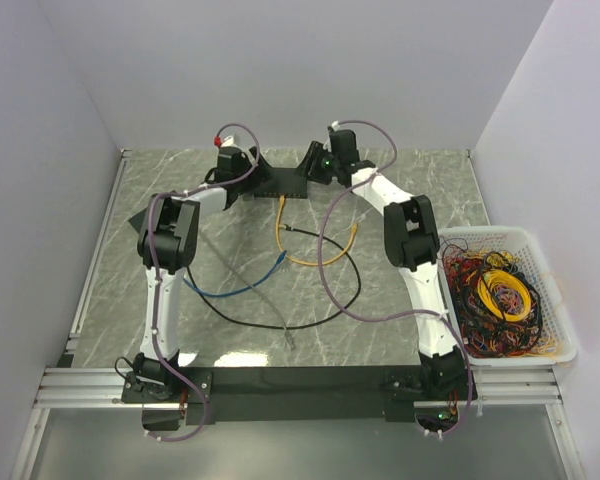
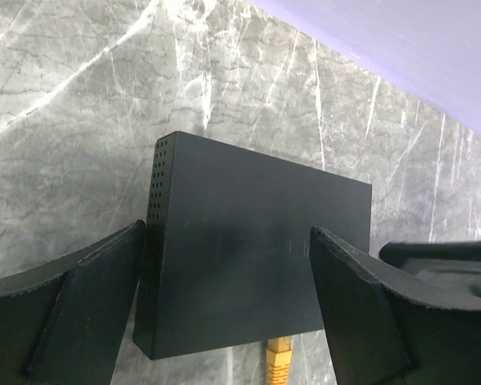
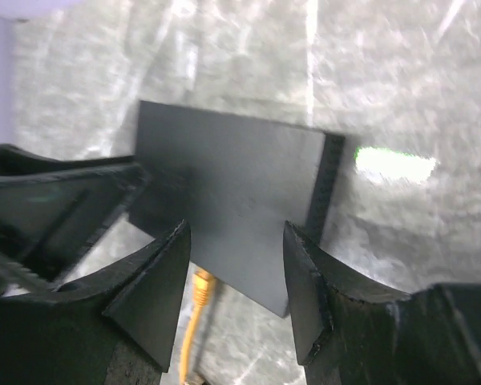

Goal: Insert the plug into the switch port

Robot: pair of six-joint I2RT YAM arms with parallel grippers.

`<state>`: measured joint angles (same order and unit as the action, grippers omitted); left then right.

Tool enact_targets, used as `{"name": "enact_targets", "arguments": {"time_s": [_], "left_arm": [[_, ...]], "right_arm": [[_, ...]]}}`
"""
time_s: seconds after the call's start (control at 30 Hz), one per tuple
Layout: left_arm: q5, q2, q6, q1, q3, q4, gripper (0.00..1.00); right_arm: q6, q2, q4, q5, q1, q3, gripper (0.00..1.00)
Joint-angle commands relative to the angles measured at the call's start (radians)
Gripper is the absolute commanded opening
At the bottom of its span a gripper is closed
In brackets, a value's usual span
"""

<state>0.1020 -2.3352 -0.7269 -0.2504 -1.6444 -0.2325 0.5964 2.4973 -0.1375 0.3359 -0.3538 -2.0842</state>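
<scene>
The switch [image 1: 285,183] is a dark-grey oblong box at the back of the table, between my two grippers. The plug [image 2: 278,354], with its orange-yellow boot, sits in the switch port on the box's near face; the port's opening is hidden behind it. In the right wrist view the plug [image 3: 201,285] shows the same. My left gripper [image 2: 228,233] is open, its fingers [image 2: 88,305] spread over the switch [image 2: 256,249] from the left. My right gripper [image 3: 236,233] is open above the switch's [image 3: 232,192] right near corner, holding nothing.
The orange-yellow cable [image 1: 315,260] loops forward from the switch. A blue cable [image 1: 235,290] and a black cable [image 1: 310,318] lie mid-table. A white basket [image 1: 555,300] full of cables stands at the right edge. The back wall is close behind the switch.
</scene>
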Motion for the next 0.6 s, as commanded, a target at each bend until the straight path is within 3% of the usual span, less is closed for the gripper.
{"name": "enact_targets", "arguments": {"time_s": [0.0,0.1,0.37,0.57], "left_arm": [[0.041,0.011,-0.011,0.003,-0.032,0.015,0.89],[0.022,0.060,-0.005,0.010,-0.008,0.028,0.89],[-0.053,0.340,0.053,0.037,0.122,0.078,0.89],[-0.090,0.604,0.061,0.036,0.363,0.050,0.90]], "right_arm": [[0.039,0.008,0.119,0.086,0.016,-0.021,0.57],[0.022,-0.003,0.072,0.075,0.024,-0.036,0.57],[-0.059,-0.408,0.136,-0.055,0.012,0.430,0.56],[-0.130,-0.701,0.145,-0.138,-0.056,0.693,0.56]]}}
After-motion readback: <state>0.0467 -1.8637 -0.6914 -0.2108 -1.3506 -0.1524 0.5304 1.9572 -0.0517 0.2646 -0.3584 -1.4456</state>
